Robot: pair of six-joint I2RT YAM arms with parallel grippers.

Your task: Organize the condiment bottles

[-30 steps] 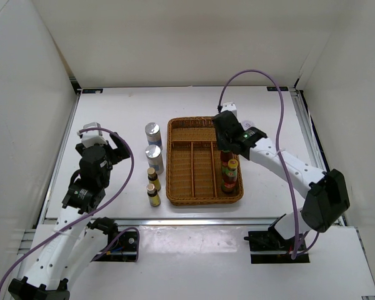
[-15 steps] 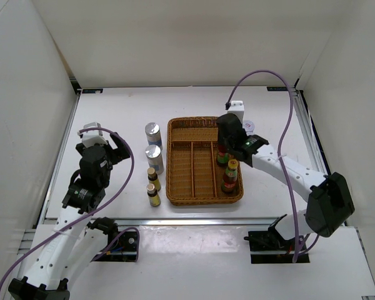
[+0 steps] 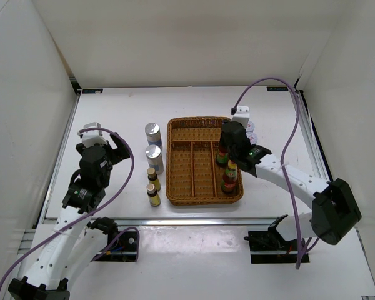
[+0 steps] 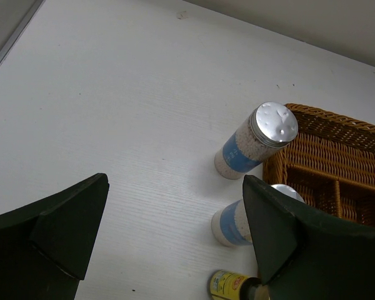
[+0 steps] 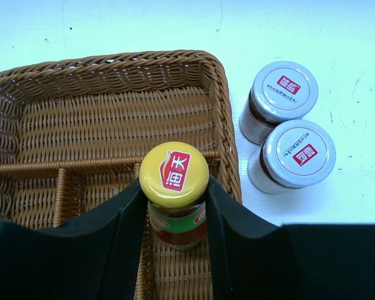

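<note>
My right gripper [image 5: 175, 212] is shut on a red sauce bottle [image 5: 174, 175] with a yellow cap, just below the cap, in the right-hand compartment of the wicker tray [image 5: 112, 119]. From above, that bottle [image 3: 222, 156] stands behind a second sauce bottle [image 3: 230, 177] in the same compartment. Two pale-lidded jars [image 5: 281, 100] [image 5: 297, 155] stand on the table just right of the tray. Left of the tray are two silver-topped shakers [image 4: 256, 140] [image 4: 234, 222] and two tiny dark bottles [image 3: 153, 177] [image 3: 152, 194]. My left gripper [image 4: 175, 231] hangs open over bare table left of them.
The tray [image 3: 170, 162] has a wide back section and three long compartments; the left and middle ones hold nothing. White walls close the table on three sides. A purple cable loops above the right arm.
The right arm has turned its wrist over the tray's right compartment, still gripping the sauce bottle; the two jars now show beside it. The left arm has not moved.
</note>
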